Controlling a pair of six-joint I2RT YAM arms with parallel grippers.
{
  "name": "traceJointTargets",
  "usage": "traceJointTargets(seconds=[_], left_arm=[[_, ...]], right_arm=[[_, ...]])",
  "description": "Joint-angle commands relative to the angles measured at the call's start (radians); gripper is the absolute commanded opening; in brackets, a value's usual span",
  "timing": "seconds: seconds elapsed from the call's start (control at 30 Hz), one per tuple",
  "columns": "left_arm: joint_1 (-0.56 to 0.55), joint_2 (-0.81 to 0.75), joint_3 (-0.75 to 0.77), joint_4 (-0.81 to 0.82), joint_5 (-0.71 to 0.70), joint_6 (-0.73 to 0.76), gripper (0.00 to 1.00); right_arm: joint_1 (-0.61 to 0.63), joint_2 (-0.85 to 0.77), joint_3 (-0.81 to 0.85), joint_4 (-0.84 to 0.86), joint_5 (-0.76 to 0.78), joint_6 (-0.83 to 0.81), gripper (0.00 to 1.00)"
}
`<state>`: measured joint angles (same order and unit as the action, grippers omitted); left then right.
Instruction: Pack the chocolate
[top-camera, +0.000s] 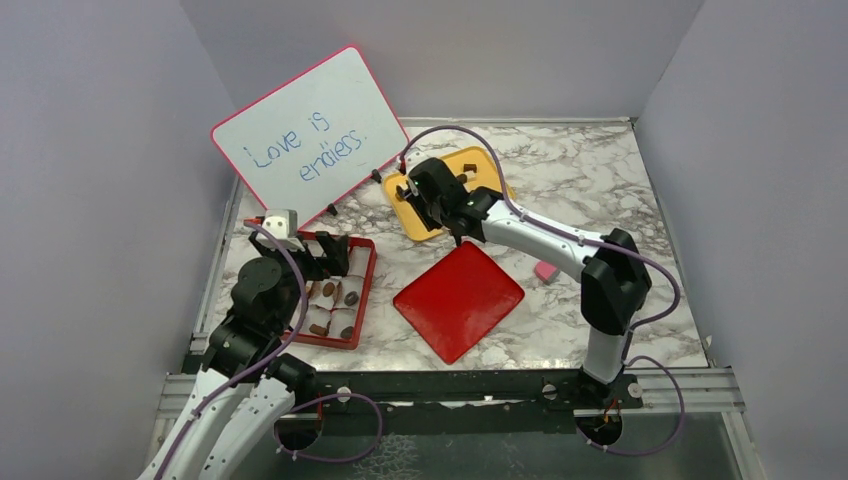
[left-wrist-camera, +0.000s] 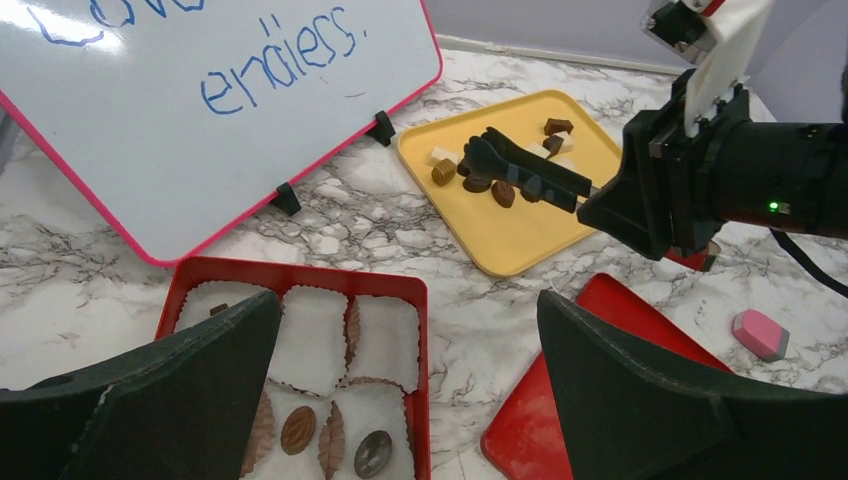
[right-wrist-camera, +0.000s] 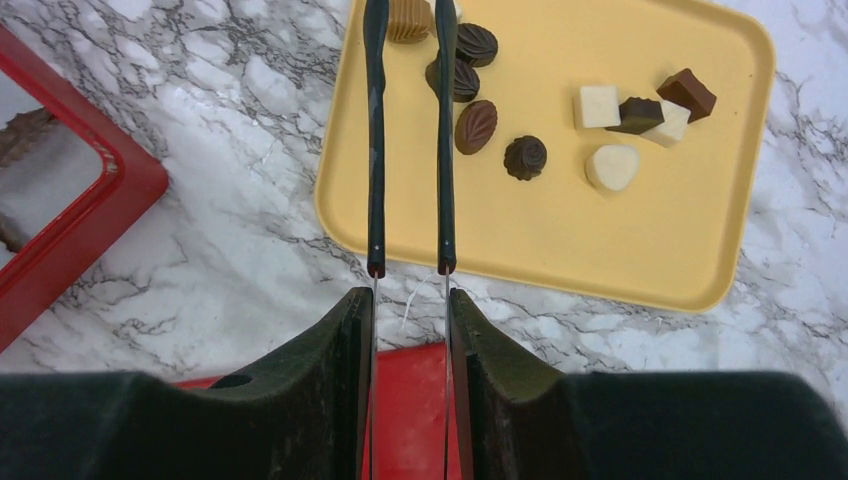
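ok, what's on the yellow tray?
About ten chocolates on the yellow tray: dark, brown, tan, some cream-white. The tongs in the right gripper cross the tan piece and a dark one, partly hiding them. In the top view the arm covers much of the tray.

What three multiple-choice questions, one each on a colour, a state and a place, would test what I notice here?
1. The writing on the whiteboard is: A green; B black; C blue.
2. The left gripper is: A open; B shut, empty; C hidden from every camera.
3. The tongs in the right gripper reach over: A the whiteboard; B the yellow tray; C the left gripper.
Answers: 1 C, the letters are blue. 2 A, its fingers stand wide apart, gripping nothing. 3 B, the tips lie among the chocolates on the tray.
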<state>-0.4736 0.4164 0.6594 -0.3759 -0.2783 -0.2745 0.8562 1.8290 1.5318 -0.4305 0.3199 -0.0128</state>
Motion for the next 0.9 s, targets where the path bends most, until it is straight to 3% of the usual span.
traceJointTargets(seconds=[0.0, 0.87], left_arm=[[-0.002, 0.017, -0.006, 0.018, 0.057, 0.018, 0.99], [-0.002, 0.028, -0.006, 0.019, 0.065, 0.024, 0.99]], right_arm=[[-0.026, 0.059, 0.046, 0.038, -0.029, -0.008, 0.36], [-0.049, 0.192, 0.146, 0.028, -0.085, -0.014, 0.37]])
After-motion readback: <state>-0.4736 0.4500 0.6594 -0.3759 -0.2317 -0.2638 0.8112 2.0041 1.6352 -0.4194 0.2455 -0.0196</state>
